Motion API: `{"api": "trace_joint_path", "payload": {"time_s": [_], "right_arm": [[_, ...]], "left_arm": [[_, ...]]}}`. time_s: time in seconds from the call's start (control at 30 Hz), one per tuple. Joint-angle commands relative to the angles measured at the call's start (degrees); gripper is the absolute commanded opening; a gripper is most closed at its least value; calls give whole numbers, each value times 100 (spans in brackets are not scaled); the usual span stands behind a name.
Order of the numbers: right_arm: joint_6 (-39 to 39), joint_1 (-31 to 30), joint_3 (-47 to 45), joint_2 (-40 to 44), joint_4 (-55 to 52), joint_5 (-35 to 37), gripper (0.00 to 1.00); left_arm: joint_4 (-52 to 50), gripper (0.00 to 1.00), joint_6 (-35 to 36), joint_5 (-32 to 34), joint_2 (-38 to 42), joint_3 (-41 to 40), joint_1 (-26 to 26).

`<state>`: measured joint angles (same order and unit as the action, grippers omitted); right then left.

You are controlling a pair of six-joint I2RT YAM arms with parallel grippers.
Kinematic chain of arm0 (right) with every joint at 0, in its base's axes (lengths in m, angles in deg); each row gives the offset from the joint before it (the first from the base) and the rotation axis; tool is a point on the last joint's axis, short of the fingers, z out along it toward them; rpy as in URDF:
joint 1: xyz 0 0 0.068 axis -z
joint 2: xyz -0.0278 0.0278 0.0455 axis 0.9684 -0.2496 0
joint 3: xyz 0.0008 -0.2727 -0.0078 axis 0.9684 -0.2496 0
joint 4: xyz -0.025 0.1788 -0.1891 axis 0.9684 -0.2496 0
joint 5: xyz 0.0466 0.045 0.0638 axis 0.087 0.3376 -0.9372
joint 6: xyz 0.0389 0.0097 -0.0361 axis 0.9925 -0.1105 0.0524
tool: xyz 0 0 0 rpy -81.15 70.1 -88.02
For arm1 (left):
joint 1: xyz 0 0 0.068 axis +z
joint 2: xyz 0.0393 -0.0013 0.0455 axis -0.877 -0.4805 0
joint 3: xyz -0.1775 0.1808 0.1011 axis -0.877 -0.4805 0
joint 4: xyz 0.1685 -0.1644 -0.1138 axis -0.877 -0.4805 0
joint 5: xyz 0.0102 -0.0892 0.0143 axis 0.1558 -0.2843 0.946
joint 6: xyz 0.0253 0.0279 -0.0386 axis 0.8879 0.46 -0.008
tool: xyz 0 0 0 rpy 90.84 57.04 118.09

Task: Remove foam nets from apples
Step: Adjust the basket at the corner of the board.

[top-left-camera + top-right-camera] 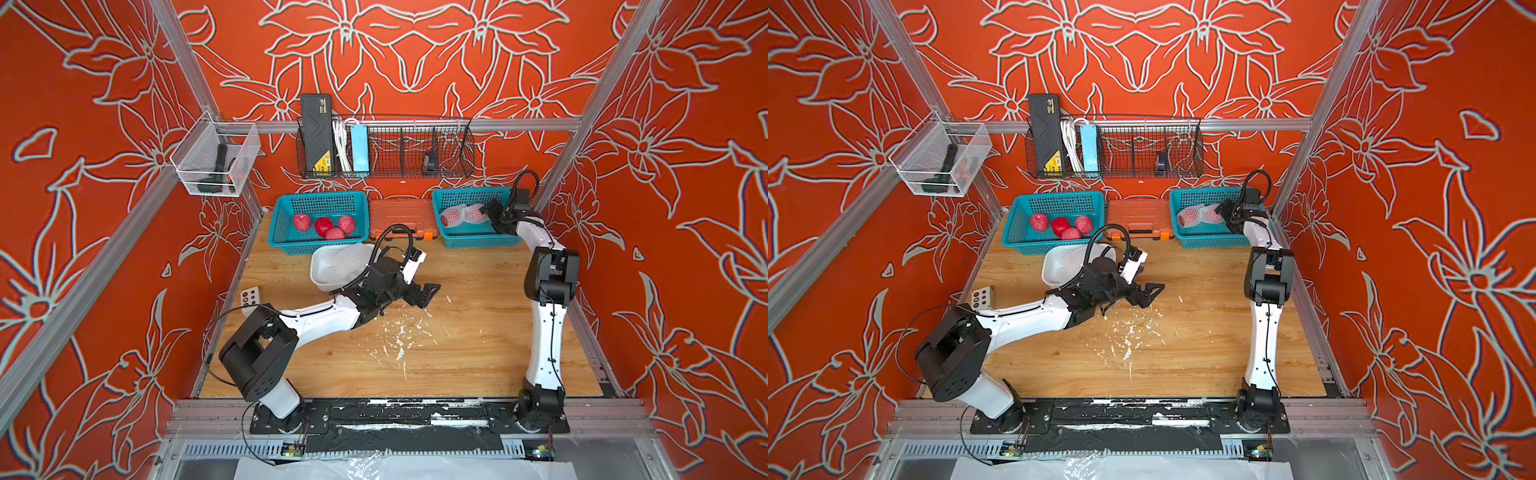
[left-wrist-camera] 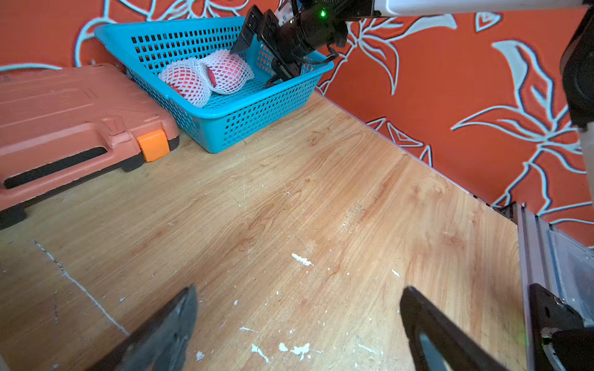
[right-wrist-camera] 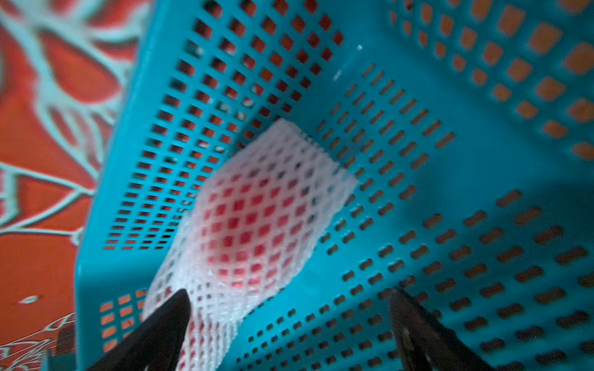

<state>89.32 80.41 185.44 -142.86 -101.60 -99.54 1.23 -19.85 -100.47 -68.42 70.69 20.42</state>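
Plainly, the right gripper (image 3: pixel 287 294) stood with its jaws wide apart and gripping nothing. It reached into the right basket (image 2: pixel 244 119), just beside two apples (image 2: pixel 226 72) lying together, each wrapped in a foam net (image 2: pixel 188 82). Whether a finger touched the nearer net could not be told. Four bare apples (image 1: pixel 324 226) lay in the left basket (image 1: pixel 320 203). Loose foam nets (image 1: pixel 345 259) filled a white tub (image 1: pixel 318 276) on the table (image 2: pixel 289 192). The left gripper (image 2: pixel 299 289) hovered near the tub, jaws spread and empty, above white scraps (image 1: pixel 399 338).
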Motion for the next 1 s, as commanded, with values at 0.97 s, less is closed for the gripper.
{"api": "trace_joint_path", "payload": {"time_s": [0.97], "right_arm": [[-1563, 175, -1988, 2104, 191, -591, 97]], "left_arm": [[-193, 95, 290, 213, -188, 260, 7]]}}
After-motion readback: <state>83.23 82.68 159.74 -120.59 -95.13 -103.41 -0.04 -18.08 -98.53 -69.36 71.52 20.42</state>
